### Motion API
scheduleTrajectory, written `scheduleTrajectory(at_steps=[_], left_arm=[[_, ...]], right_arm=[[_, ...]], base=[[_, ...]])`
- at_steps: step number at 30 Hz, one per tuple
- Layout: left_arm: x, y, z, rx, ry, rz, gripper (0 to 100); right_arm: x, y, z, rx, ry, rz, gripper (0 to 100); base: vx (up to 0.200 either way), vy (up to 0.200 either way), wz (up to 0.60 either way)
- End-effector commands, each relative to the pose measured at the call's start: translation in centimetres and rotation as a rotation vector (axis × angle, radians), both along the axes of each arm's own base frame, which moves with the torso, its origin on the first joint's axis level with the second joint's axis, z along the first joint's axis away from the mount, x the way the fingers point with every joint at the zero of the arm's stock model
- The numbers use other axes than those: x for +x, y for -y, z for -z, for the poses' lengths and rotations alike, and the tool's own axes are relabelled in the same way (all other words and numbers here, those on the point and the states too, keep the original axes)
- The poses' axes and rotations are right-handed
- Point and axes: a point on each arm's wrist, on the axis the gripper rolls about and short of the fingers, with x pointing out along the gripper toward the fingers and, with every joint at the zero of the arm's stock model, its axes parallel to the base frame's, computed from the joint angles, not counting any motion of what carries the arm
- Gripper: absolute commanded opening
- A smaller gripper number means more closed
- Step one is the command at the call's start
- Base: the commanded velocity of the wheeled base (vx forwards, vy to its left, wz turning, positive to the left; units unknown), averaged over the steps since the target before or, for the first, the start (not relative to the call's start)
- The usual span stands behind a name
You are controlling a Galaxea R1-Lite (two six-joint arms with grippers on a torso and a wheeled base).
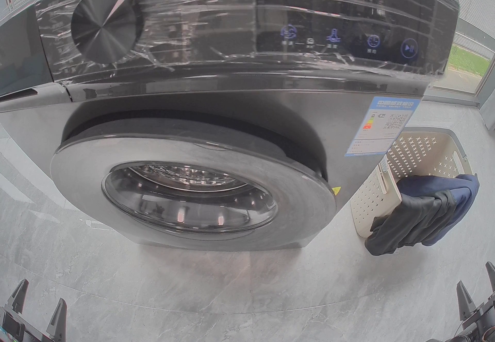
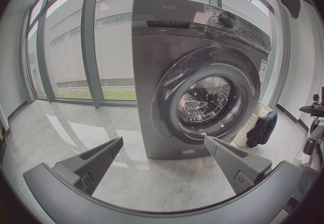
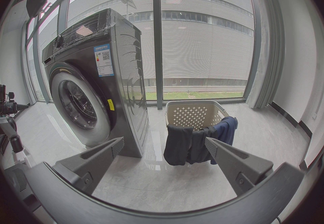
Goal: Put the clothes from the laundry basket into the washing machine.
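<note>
A grey front-loading washing machine (image 1: 216, 116) stands in front of me, its round glass door (image 1: 191, 193) shut. To its right sits a cream laundry basket (image 1: 428, 152) with dark and blue clothes (image 1: 423, 214) draped over its near rim. My left gripper (image 1: 36, 307) hangs low at the lower left, open and empty. My right gripper (image 1: 477, 289) sits low at the lower right, open and empty, some way short of the basket. The left wrist view has the machine (image 2: 202, 83) beyond my open left gripper (image 2: 163, 142). In the right wrist view the clothes (image 3: 199, 143) hang on the basket (image 3: 195, 113) beyond my open right gripper (image 3: 163, 143).
Bare grey marble floor (image 1: 232, 286) stretches between me and the machine. Tall windows (image 3: 202, 32) stand behind the machine and basket, with a white wall (image 3: 300, 66) to the right of the basket.
</note>
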Motion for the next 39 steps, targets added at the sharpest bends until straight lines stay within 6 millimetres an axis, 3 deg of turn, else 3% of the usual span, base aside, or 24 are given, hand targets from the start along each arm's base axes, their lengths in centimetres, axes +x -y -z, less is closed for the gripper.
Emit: scheduleTrajectory(at_steps=[1,6,21,33,39], left_arm=[[0.05,-0.01,0.42,0.004,-0.008,0.003,100],[0.09,-0.01,0.41,0.004,-0.012,0.003,100],[0.05,0.00,0.42,0.000,-0.008,0.002,100],[0.05,0.00,0.42,-0.002,-0.008,0.002,100],[0.05,0.00,0.42,-0.002,-0.008,0.002,100]], right_arm=[[0.01,0.00,0.52,0.000,-0.001,-0.001,100],[0.01,0.00,0.52,0.000,-0.001,-0.001,100],[0.01,0.00,0.52,0.000,-0.001,-0.001,100],[0.01,0.00,0.52,0.000,-0.001,-0.001,100],[0.01,0.00,0.54,0.001,-0.003,0.001,100]], base=[[0.000,0.000,0.00],[0.000,0.000,0.00],[0.000,0.200,0.00],[0.000,0.000,0.00],[0.000,-0.200,0.00]])
